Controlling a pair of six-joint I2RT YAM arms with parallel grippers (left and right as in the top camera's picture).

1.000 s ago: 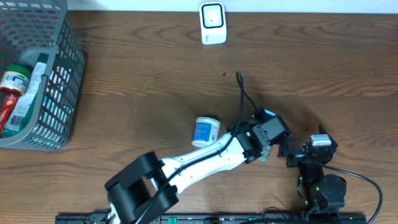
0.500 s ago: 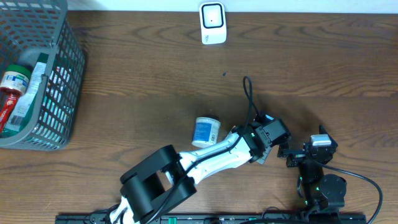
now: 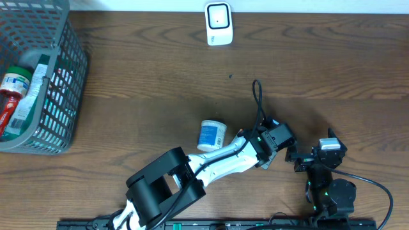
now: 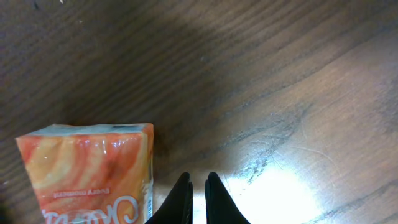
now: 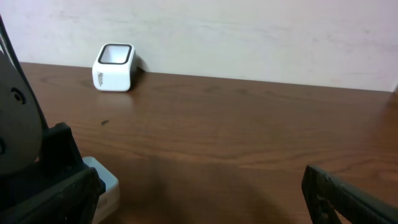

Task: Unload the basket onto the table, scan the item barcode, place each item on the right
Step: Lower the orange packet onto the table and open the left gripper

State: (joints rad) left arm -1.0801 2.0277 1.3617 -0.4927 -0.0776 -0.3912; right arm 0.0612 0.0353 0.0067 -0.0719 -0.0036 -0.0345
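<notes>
Left gripper (image 4: 198,186) is pinched shut and empty, just beside the orange packet (image 4: 93,171) on the table (image 4: 280,74); grasping it and presenting it to the far scanner (image 3: 218,23) appear not yet done.

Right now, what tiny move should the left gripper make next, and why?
Probably open the left gripper and slide it over to the orange packet. Its fingers are shut on nothing, and the packet lies on the table just beside them, ungrasped. The scanner stands far off at the table's back edge, so the packet likely needs picking up first.
</notes>
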